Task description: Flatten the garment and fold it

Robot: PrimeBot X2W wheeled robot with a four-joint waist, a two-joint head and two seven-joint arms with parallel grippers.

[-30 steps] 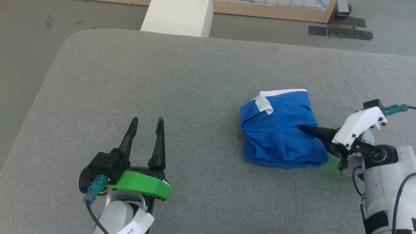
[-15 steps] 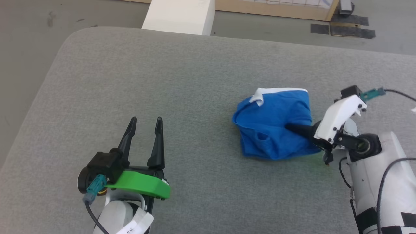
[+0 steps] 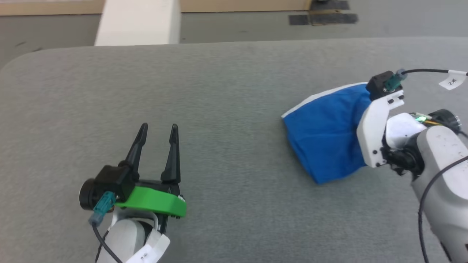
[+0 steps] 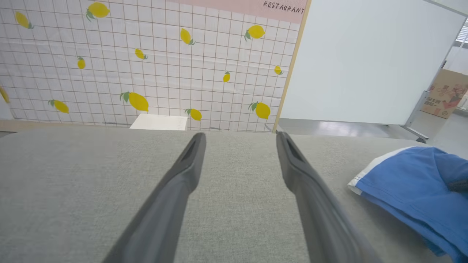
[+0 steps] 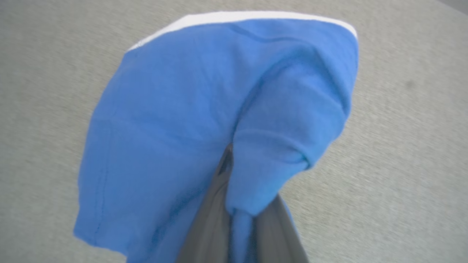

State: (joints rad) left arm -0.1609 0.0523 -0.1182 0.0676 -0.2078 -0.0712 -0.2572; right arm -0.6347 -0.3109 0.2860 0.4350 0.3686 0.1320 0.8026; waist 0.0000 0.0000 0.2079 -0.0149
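The garment [image 3: 325,138] is a bright blue bunch with a white hem along its far edge, on the right of the grey padded table [image 3: 219,91]. My right gripper [image 5: 234,175] is shut on a fold of it, with blue cloth pinched between the dark fingers [image 5: 208,219] and draping away from them. In the head view the white wrist mount [image 3: 376,135] covers those fingers at the garment's right side. My left gripper [image 3: 158,127] rests open and empty at the lower left, well apart from the garment [image 4: 413,182], which lies to the right of its fingertips [image 4: 199,138].
A white box [image 3: 139,22] stands on the floor just past the table's far edge. Dark tape patches [image 3: 321,16] mark the floor behind. A lemon-patterned panel [image 4: 146,62] and a white wall [image 4: 365,62] stand beyond. The table's rounded corner is at the far left.
My right gripper closed on the garment and drew it up and rightward, so the bunch now drapes from the fingers. The head camera has shifted. The left gripper stays as it was.
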